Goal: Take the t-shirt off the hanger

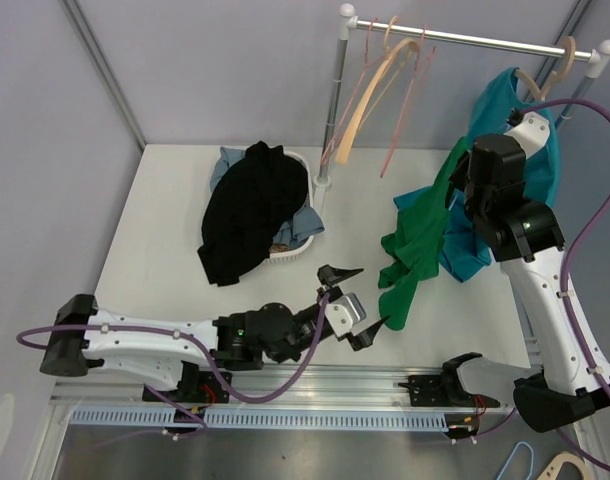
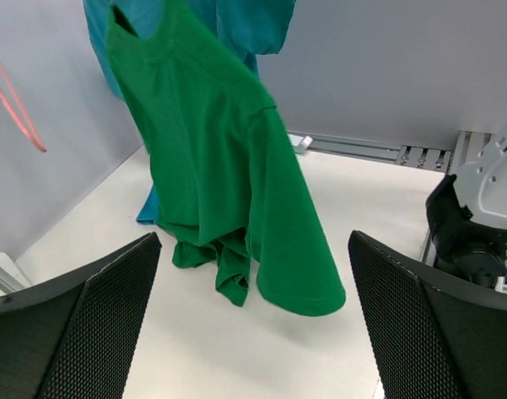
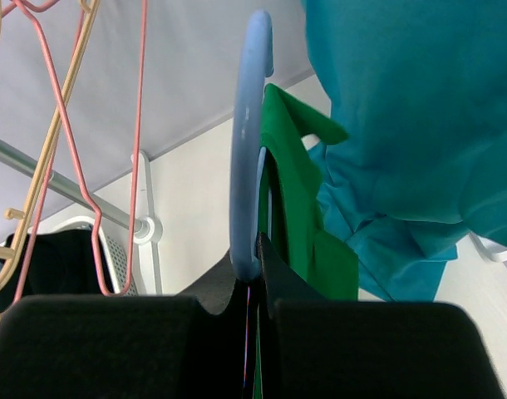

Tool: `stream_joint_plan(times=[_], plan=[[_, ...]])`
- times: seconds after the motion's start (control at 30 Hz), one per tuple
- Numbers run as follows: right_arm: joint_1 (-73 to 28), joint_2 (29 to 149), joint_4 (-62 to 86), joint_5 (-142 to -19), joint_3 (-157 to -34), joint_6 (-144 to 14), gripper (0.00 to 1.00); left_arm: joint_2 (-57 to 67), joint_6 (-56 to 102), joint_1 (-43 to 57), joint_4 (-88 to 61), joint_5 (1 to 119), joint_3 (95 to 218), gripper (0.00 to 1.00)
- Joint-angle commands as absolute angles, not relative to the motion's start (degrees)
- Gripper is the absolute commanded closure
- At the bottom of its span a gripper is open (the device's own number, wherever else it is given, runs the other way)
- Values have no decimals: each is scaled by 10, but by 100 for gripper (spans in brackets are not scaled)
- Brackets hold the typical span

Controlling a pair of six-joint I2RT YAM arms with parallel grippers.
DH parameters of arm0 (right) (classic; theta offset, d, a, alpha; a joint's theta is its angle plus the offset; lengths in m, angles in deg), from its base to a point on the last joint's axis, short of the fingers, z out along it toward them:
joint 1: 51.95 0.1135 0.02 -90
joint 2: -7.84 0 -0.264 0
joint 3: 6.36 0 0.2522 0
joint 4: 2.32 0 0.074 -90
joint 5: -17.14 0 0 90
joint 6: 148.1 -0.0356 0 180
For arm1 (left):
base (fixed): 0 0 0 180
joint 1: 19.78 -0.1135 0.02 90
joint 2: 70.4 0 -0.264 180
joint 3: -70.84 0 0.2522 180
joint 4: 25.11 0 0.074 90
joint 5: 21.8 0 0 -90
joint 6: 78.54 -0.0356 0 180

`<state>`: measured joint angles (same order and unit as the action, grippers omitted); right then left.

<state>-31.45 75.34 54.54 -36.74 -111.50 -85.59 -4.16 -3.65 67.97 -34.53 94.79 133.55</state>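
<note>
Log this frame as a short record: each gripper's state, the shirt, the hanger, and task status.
left gripper: open, high over the white table, facing the green t-shirt
right gripper: shut on the light blue plastic hanger, held raised
green t-shirt: draped from that hanger, hanging down toward the table
teal t-shirt: hanging from the metal rail behind
task status: shirt not yet off the hanger

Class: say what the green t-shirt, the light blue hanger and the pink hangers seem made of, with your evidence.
The green t-shirt: soft matte fabric, likely cotton knit; it drapes in folds. The light blue hanger: probably plastic; thick, smooth, slightly glossy. The pink hangers: likely coated wire; thin bent rods.
</note>
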Motion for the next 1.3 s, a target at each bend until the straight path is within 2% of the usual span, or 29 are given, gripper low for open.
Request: stream_joint_plan(times=[0.0,0.13,0.37,0.4,0.43,0.47,0.5,0.53,0.67,0.8,0.93,1.03,1.27], plan=[[-303,751,515,-345,-1128,-882,100,5,-67,683,-416,927,1351,0],[-289,760,511,-348,-1140,-876,100,74,-95,676,-425,935,1400,0],[-276,758,507,-364,-1144,-869,100,143,8,604,-388,858,1452,1],[-276,755,506,-366,-1144,-868,100,149,17,597,-385,846,1456,5],[-275,754,506,-368,-1145,-868,100,154,24,590,-381,825,1459,20],[-274,753,505,-370,-1145,-867,100,168,37,584,-374,826,1480,61],[-274,753,505,-371,-1147,-866,100,177,43,576,-347,833,1490,83],[-274,753,505,-372,-1149,-861,100,185,47,572,-330,847,1521,99],[-274,758,515,-385,-1162,-856,100,192,52,570,-296,827,1535,99],[-280,776,528,-381,-1179,-847,100,131,86,582,-274,763,1521,99],[-309,794,521,-391,-1189,-835,100,67,109,631,-300,745,1460,99],[-340,803,517,-416,-1194,-833,100,37,131,685,-350,764,1370,99],[-359,820,533,-448,-1221,-831,100,77,215,723,-430,686,1295,99]])
